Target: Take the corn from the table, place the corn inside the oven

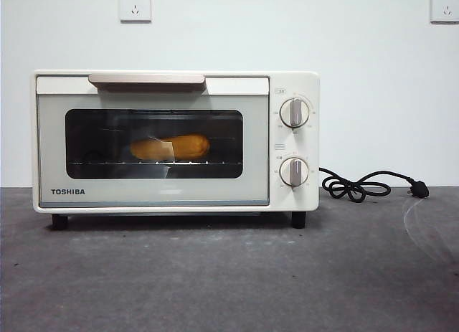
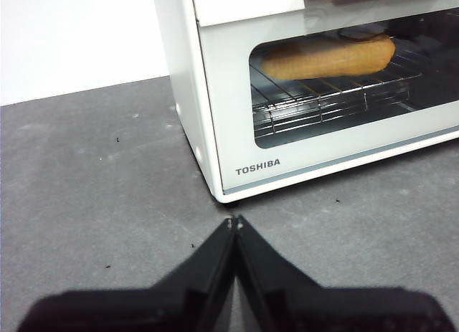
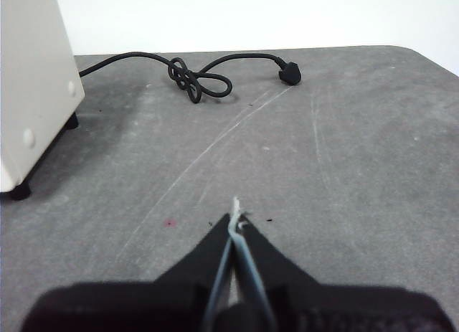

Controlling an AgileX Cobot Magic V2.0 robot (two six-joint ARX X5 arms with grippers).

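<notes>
The corn [image 1: 171, 147] lies on its side on the wire rack inside the TOSHIBA toaster oven [image 1: 176, 196], behind the shut glass door, so the placing looks done. Judging by its bumpy kernels and stubby shape, it is probably light and stiff, likely to roll on the rack bars; a pinch across its middle, at right angles to its length, would hold it best.

To reach it, the door would have to come down by the beige bar handle [image 1: 146, 79] at the oven's top front. Two knobs [image 1: 294, 112] sit to the side of the door, and a looped black cord [image 3: 197, 81] with its plug lies on the grey surface [image 1: 229, 274] beside the oven.

The left hand [image 2: 234, 221] hovers just in front of the oven's lower corner, tips pressed together, holding nothing. The right hand [image 3: 237, 221], also pressed together and empty, waits over bare surface off the oven's side, short of the cord.
</notes>
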